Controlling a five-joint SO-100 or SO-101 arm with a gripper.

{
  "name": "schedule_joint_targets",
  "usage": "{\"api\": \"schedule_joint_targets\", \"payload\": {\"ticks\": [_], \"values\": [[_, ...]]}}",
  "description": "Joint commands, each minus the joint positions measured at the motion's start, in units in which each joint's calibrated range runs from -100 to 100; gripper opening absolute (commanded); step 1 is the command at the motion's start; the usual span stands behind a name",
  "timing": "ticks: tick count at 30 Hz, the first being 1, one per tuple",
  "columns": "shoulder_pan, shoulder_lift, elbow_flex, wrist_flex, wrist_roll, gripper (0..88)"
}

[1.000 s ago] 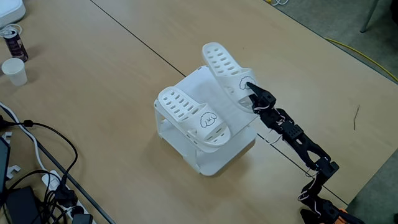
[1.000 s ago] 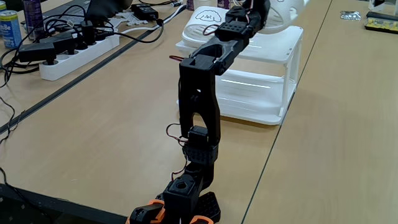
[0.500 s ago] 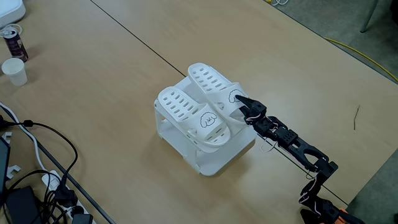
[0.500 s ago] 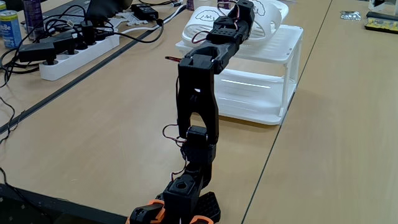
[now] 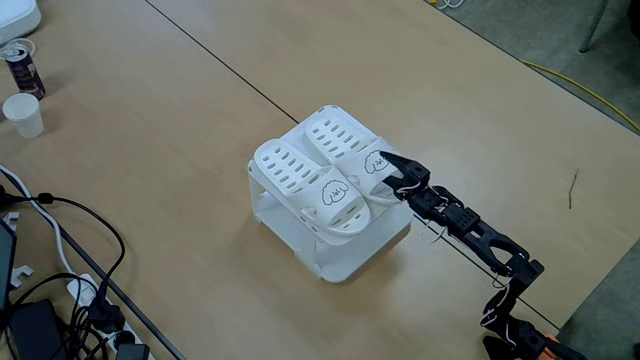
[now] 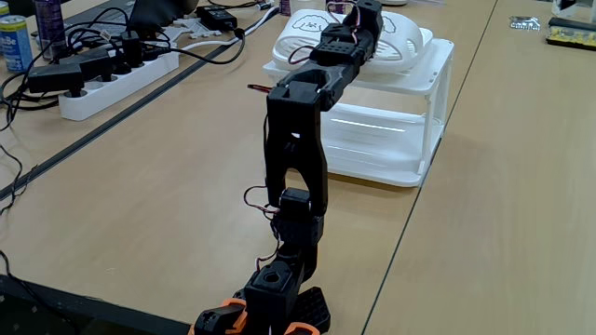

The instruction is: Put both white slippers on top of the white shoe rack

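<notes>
Pale wooden bench [image 5: 180, 110] fills a fixed view from above, with a dark seam that runs across it. On it stands the white shoe rack [image 5: 345, 258], a boxy plastic shelf with rounded corners. Both white slippers lie on its top, side by side and touching: one slipper [image 5: 305, 186] nearer to the left of this view, the other slipper [image 5: 340, 140] behind it. Each has rows of oval holes and a small drawn puppy face on the strap. At the left edge stand a paper cup [image 5: 23, 113] and a drink can [image 5: 20, 67], and black and white cables [image 5: 60, 290] lie in the lower left corner, partly cut off. The black arm reaches low from the lower right corner, almost stretched out, and its gripper [image 5: 390, 172] sits at the strap of the farther slipper. The fingers look slightly spread, but whether they pinch the strap I cannot tell.

From behind the arm's base, in a fixed view, the rack [image 6: 410, 140] shows two tiers, and the slippers [image 6: 400, 37] on top are partly hidden by the arm. The arm rises upright from its base, then bends forward to the rack. The gripper [image 6: 365, 11] is hard to make out here. A power strip [image 6: 112, 79] lies at the left.
</notes>
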Motion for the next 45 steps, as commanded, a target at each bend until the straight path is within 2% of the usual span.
{"api": "schedule_joint_targets", "payload": {"ticks": [1, 21, 32, 45], "values": [[0.22, -5.41, 0.83, -0.02, 0.42, 23.9], [0.31, -35.12, 29.7, 0.07, 0.42, 23.8], [-0.19, -36.38, 38.0, 0.07, 0.42, 23.8], [0.31, -37.14, 35.11, 0.07, 0.42, 24.0]]}}
